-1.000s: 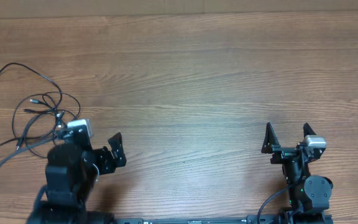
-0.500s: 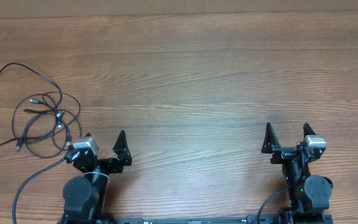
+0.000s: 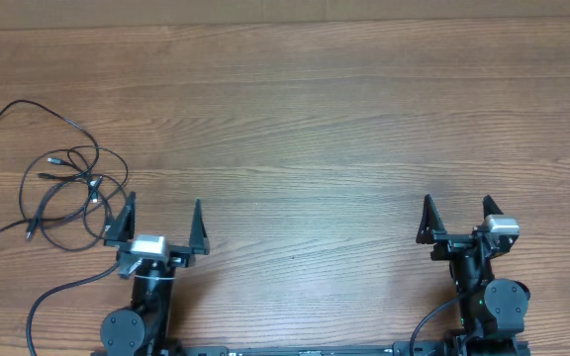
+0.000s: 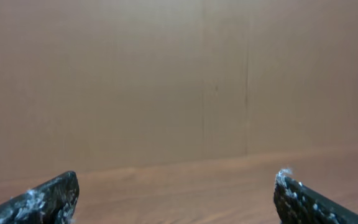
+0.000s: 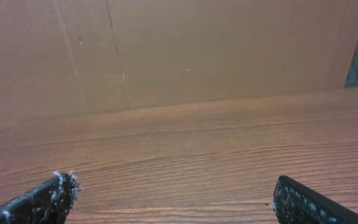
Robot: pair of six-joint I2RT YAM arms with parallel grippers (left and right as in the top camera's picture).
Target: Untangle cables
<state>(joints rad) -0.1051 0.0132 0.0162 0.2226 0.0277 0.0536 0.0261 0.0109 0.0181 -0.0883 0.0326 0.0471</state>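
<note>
The cables (image 3: 67,193) are thin black cords lying in tangled loops on the wooden table at the far left, with small plug ends near the loops; one strand runs up and off the left edge. My left gripper (image 3: 162,213) stands open near the table's front edge, just right of the tangle, with nothing between its fingers. My right gripper (image 3: 456,213) stands open at the front right, far from the cables, also empty. Both wrist views show only bare table between wide-apart fingertips (image 4: 51,196) (image 5: 55,196); no cables appear there.
A brown cardboard wall (image 5: 185,50) stands behind the far edge of the table (image 3: 315,129). A thicker black arm cord (image 3: 62,297) curves along the front left beside the left arm's base.
My left arm has moved slightly forward, its gripper turning to point straight ahead. The right arm and the cables have not moved.
</note>
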